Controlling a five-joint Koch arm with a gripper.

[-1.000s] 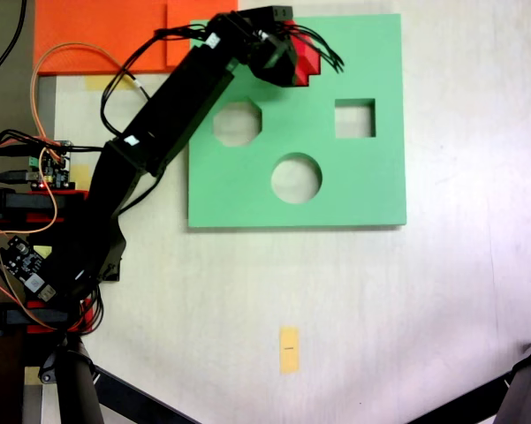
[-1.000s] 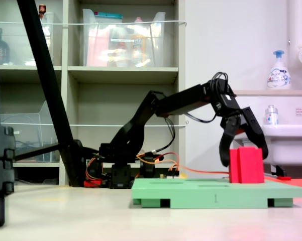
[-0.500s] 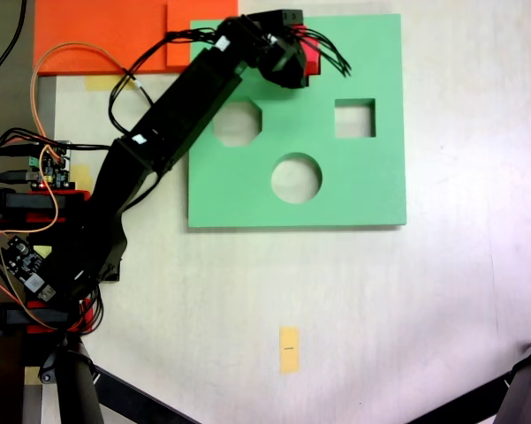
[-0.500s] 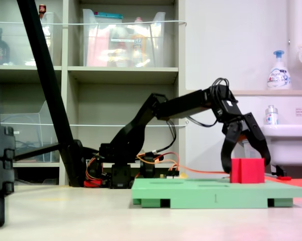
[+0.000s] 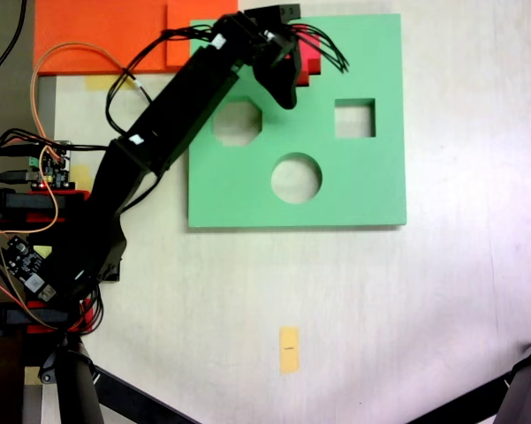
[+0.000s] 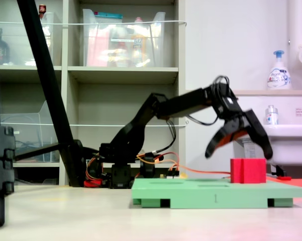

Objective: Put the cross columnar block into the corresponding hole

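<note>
Arm stretched out over the green board (image 6: 206, 193)

My gripper (image 6: 238, 149) hangs spread wide, holding nothing, above the cross columnar block (image 6: 247, 170), which sits partway sunk in its hole.

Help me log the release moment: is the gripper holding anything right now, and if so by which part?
Nothing is held. The gripper hangs open above the red cross block, which sits low in the green board, clear of both fingers.
</note>
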